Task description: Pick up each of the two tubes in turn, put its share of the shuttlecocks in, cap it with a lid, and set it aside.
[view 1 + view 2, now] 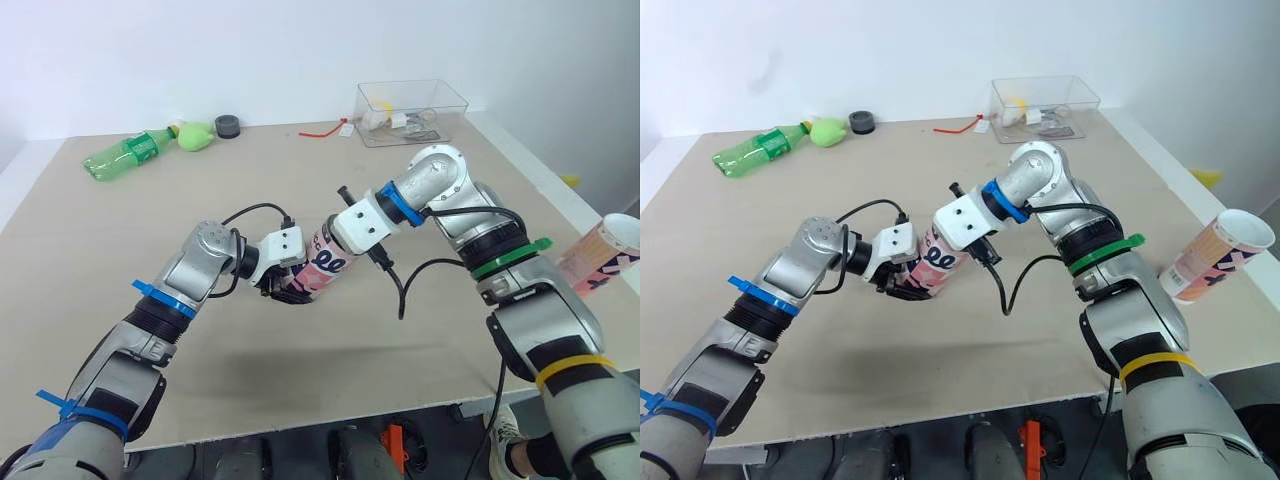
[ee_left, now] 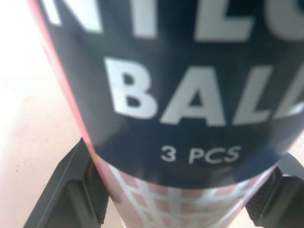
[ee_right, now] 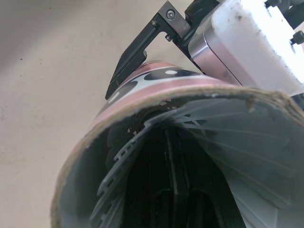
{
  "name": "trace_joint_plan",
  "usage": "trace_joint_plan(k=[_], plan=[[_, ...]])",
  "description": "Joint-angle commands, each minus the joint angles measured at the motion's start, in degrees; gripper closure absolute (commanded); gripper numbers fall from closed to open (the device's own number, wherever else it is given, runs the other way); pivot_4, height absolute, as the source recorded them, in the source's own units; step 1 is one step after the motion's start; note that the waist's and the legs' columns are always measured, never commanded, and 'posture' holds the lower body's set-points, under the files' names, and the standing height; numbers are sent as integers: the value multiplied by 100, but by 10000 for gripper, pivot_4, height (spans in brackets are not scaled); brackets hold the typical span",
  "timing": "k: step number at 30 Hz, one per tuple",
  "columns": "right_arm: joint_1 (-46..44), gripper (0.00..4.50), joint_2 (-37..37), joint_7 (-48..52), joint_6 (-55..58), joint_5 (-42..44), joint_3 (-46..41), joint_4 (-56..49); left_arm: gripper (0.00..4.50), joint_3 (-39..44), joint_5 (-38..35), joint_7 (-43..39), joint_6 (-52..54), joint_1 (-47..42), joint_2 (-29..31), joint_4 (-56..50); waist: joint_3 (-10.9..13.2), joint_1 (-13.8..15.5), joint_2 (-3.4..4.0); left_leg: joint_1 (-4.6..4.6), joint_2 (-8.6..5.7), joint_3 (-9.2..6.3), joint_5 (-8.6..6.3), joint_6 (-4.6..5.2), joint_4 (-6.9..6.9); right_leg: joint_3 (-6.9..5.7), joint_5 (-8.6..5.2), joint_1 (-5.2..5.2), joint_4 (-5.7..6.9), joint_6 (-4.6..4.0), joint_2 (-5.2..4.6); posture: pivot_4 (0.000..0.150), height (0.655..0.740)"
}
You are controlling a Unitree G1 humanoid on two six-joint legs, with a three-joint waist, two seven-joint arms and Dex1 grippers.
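A pink and navy tube (image 1: 318,268) lies tilted above the middle of the table (image 1: 330,360), and my left gripper (image 1: 285,287) is shut on its lower end. In the left wrist view the fingers (image 2: 78,190) clamp the tube (image 2: 190,95) from both sides. My right gripper (image 1: 336,250) is at the tube's open mouth (image 3: 156,156), reaching inside. White shuttlecock skirts (image 3: 237,137) line the inside. A second tube (image 1: 603,252), open on top, stands by the table's right edge. A black lid (image 1: 227,125) lies at the far left.
A green plastic bottle (image 1: 125,154) and a yellow-green object (image 1: 195,136) lie at the far left near the lid. A clear box (image 1: 410,110) with small items stands at the back right, with a red tie (image 1: 325,130) beside it.
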Motion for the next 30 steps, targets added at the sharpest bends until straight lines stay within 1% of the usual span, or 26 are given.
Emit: trace_joint_plan(k=[1,6,9,11,17,20,23,25,27,30], plan=[[-27,44409,218,228,-136,-25,136,81,13947,-18,-35,6,-50,-59,-53,-175,0,-1,0,2,1,0,1,-1,0,0,0,0,2,-1,2,1500,7400],[-131,44409,156,269,-12,363,36,-62,13947,-15,-26,45,-116,-12,-48,-92,0,0,0,11,4,-6,3,-5,0,0,-11,-3,35,-22,10,1500,7400],[-240,44409,13,269,243,696,-102,-179,13947,-16,-26,48,-140,19,-39,-75,0,1,0,11,2,-7,3,-5,0,0,-16,-7,49,-30,7,1500,7400],[-273,44409,-88,269,689,1135,-324,-341,13947,-11,-27,43,-148,23,-30,-52,1,3,-1,10,2,-10,3,-5,0,-1,-19,-7,55,-34,2,1500,7400],[-372,44409,-626,269,1433,1888,-752,-645,13947,11,-9,49,-219,34,-1,56,3,4,-3,4,-3,-10,1,-5,0,-2,-17,-10,56,-37,-14,1500,7400],[-222,44409,-1016,269,1714,2092,-1074,-766,13947,25,-5,59,-261,50,14,100,4,5,-5,3,-4,-11,1,-5,0,-3,-19,-10,56,-35,-16,1500,7400],[94,44409,-1376,-42,2514,2612,-1805,-910,13947,118,-17,210,-401,129,-12,197,4,6,-5,4,-5,-11,-1,-6,-1,-3,-22,-10,56,-35,-17,1500,7400],[337,44409,-1523,-244,2778,2773,-2098,-1024,13947,176,-38,313,-473,187,-42,246,4,11,-6,4,-5,-11,-1,-6,-2,-2,-22,-10,56,-35,-17,1500,7400],[793,44409,-1619,-582,3146,2951,-2464,-1335,13947,262,-74,463,-586,287,-100,279,4,14,-7,5,-4,-17,-1,-6,-1,-6,-23,-6,55,-40,-21,1500,7400],[1750,44409,-1587,-1314,3596,3205,-3030,-2011,13947,538,-214,892,-960,505,-347,395,3,16,-8,8,-4,-19,-1,-6,1,-3,-24,-1,55,-31,-23,1500,7400]])
